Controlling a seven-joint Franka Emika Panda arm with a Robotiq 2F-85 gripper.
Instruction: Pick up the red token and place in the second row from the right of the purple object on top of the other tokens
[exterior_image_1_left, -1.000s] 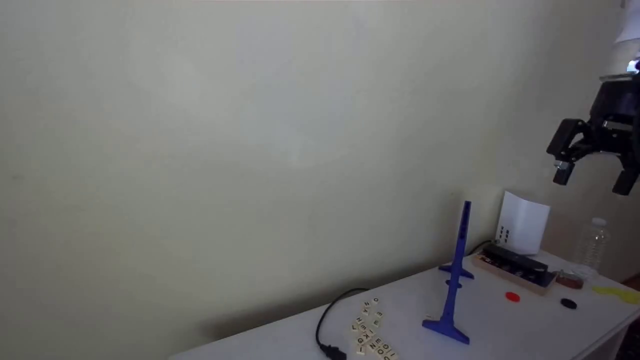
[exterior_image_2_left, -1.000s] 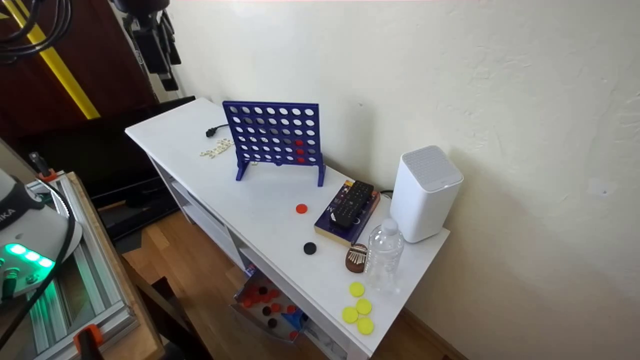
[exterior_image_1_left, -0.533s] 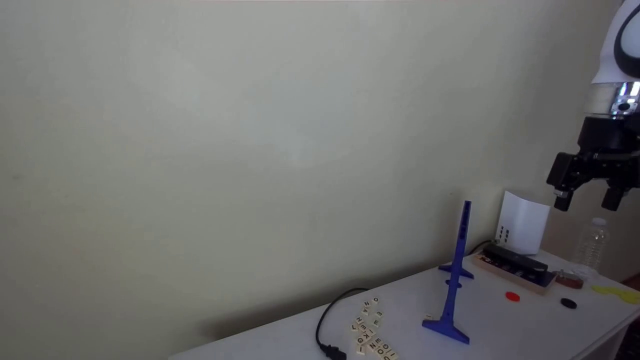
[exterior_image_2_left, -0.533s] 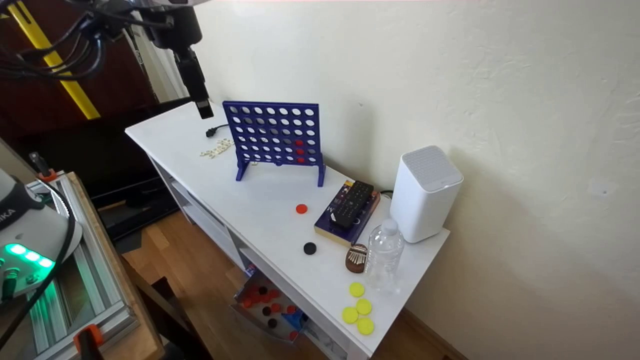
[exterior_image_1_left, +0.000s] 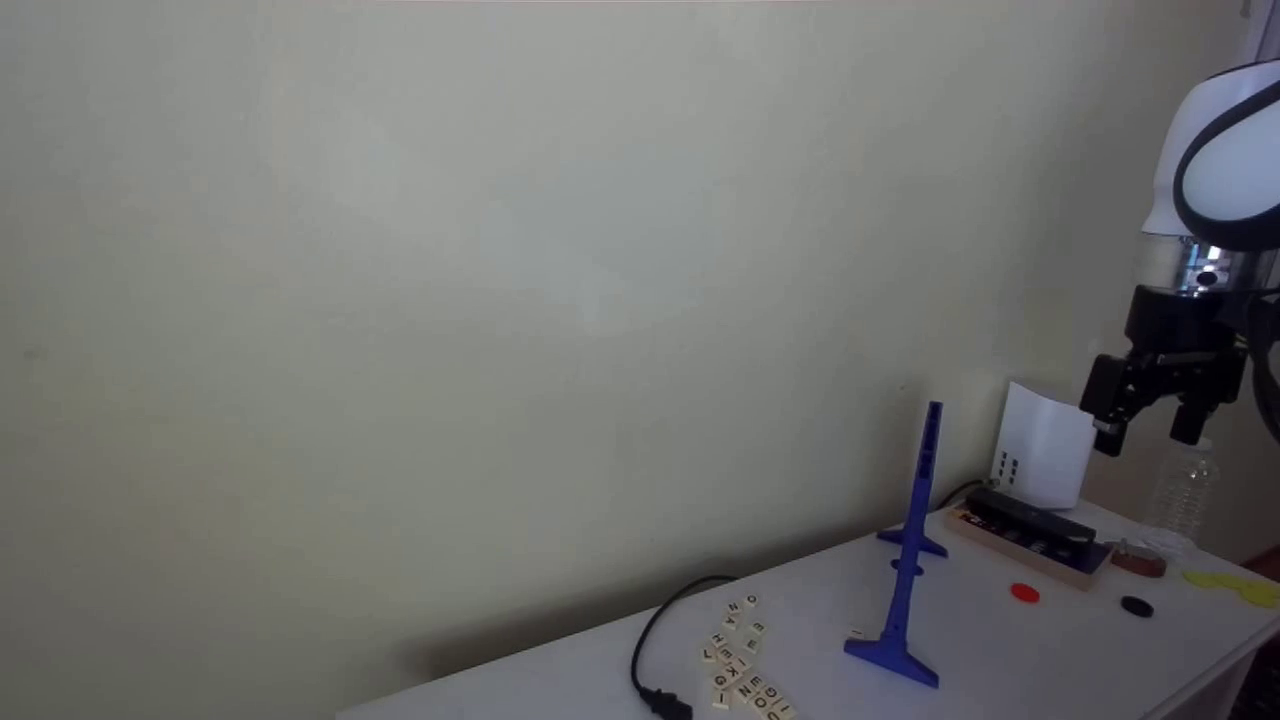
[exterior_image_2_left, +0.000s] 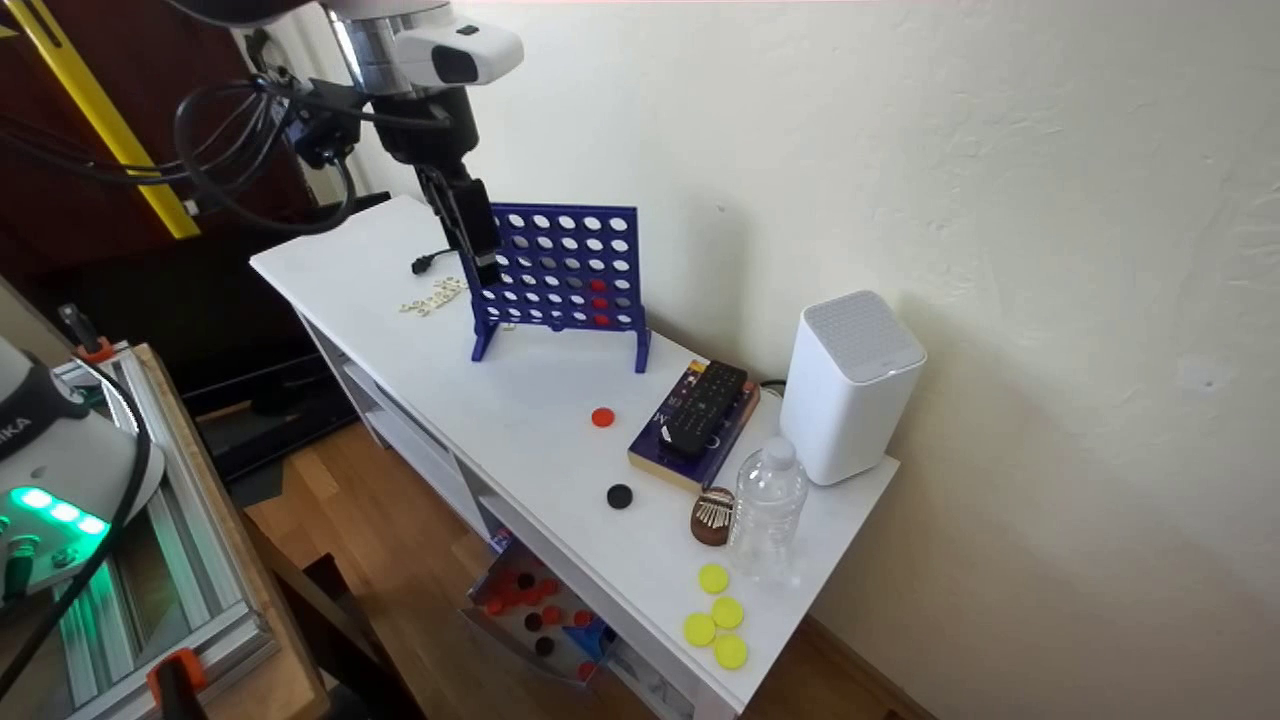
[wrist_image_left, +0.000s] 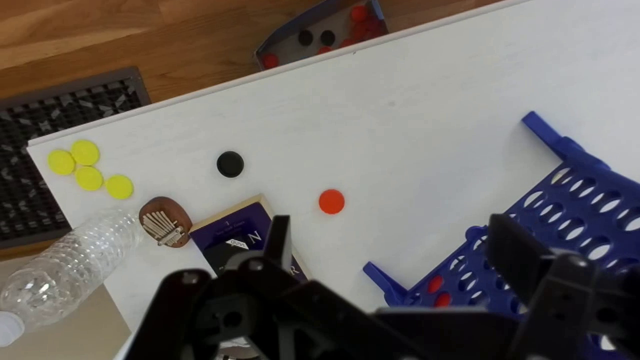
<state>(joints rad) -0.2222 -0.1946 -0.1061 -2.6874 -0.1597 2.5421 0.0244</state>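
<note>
Lying well below parted jaws: red token (wrist_image_left: 331, 201)

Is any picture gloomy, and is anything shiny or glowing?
In an exterior view the wall looks dim and grey; in an exterior view green lights glow, and a soft shadow lies on the wall beside the white box; in the wrist view the clear bottle sparkles with glare, and the gripper looks almost black, but the red token shows a clear edge.

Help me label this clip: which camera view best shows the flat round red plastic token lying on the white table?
The wrist view: there the flat round red plastic token appears largest, nearly face-on and uncovered. Both exterior views show it whole, but smaller and foreshortened.
</note>
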